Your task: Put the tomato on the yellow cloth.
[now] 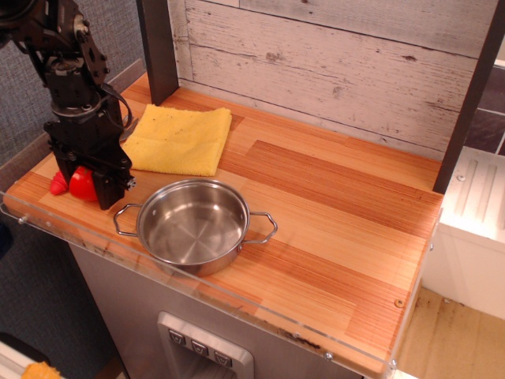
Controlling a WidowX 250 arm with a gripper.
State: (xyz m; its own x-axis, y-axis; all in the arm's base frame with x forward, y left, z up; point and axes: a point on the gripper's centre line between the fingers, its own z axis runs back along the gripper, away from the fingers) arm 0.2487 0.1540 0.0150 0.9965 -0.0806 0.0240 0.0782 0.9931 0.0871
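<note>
The tomato (pixel 80 185) shows as a red lump between the black fingers of my gripper (pixel 84 188), at the front left corner of the wooden counter. The gripper points down and is shut on the tomato, holding it at or just above the wood; its cut face is hidden. The yellow cloth (pixel 180 138) lies flat behind and to the right of the gripper, close to the back wall. The arm's body covers the cloth's left edge.
A steel pot (pixel 193 225) with two handles stands right of the gripper near the front edge. A red piece (pixel 57 185) shows just left of the tomato, likely the fork's handle. A dark post (pixel 158 47) rises behind the cloth. The counter (pixel 339 213) stretches to the right.
</note>
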